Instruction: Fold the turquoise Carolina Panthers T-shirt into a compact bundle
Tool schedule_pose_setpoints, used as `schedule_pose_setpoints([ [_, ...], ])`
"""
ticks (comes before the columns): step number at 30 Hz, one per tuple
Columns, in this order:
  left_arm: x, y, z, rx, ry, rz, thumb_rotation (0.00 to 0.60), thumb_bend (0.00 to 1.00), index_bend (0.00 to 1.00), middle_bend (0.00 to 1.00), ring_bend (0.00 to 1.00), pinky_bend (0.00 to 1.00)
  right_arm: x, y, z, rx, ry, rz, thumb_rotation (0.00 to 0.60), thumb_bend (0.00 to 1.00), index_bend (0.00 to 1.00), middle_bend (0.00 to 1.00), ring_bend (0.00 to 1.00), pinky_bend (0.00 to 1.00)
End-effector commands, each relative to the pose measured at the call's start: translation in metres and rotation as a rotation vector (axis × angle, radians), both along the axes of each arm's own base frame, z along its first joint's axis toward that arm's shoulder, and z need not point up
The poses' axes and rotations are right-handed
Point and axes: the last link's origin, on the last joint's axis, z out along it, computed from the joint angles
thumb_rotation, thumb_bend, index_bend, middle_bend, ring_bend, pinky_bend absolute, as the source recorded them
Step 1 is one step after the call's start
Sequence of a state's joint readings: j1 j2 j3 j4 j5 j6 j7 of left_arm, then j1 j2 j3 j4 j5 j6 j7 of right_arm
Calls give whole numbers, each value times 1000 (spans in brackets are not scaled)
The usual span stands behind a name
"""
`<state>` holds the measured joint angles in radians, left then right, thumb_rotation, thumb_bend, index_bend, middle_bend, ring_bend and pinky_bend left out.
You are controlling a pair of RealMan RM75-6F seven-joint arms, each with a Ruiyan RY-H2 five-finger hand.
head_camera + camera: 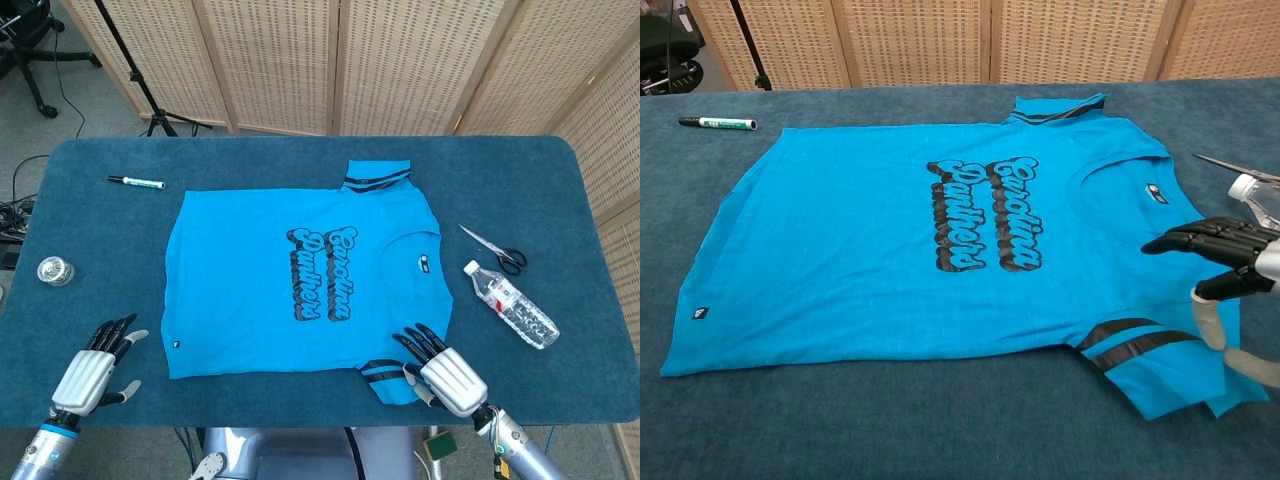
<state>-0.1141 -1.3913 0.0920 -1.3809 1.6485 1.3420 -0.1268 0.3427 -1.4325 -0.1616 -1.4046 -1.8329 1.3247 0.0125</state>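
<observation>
The turquoise T-shirt (300,280) lies flat on the blue table, black lettering up, collar toward the right. In the chest view the T-shirt (880,250) spreads across the middle. Its near sleeve (385,380) with black stripes sticks out at the front edge. My right hand (445,375) grips that sleeve's outer end, its fingers stretched toward the shirt and the index fingertip meeting the thumb. The chest view has the right hand (1225,265) pinching the near sleeve (1160,365), which is partly lifted. My left hand (95,368) is off the shirt's front left corner, fingers spread, holding nothing.
A marker (136,182) lies at the back left and a small tape roll (56,270) at the left edge. Scissors (495,248) and a lying water bottle (510,304) sit right of the collar. The table's front edge (250,410) runs close below the shirt.
</observation>
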Motion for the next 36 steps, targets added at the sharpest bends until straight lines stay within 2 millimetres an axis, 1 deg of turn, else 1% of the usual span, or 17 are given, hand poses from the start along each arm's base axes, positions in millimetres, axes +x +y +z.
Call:
schedule_pose_setpoints([
  [1, 5, 3, -12, -34, -20, 1, 600, 255, 209, 0, 0, 0, 0, 0, 0, 1, 0, -2, 600, 440, 647, 107, 0, 0],
  [6, 9, 3, -26, -65, -29, 4, 600, 261, 210, 0, 0, 0, 0, -1, -1, -1, 1, -3, 600, 440, 648, 107, 0, 0],
  [19, 16, 10, -41, -87, -44, 9, 600, 298, 220, 0, 0, 0, -1, -2, 0, -3, 2, -7, 600, 440, 650, 107, 0, 0],
  [28, 20, 11, -52, -117, -48, 6, 600, 309, 223, 0, 0, 0, -1, -3, 0, -5, 2, -11, 600, 440, 651, 108, 0, 0],
  [36, 23, 14, -59, -106, -51, 3, 600, 362, 288, 0, 0, 0, -1, -3, 1, -5, -2, -13, 600, 440, 653, 107, 0, 0],
])
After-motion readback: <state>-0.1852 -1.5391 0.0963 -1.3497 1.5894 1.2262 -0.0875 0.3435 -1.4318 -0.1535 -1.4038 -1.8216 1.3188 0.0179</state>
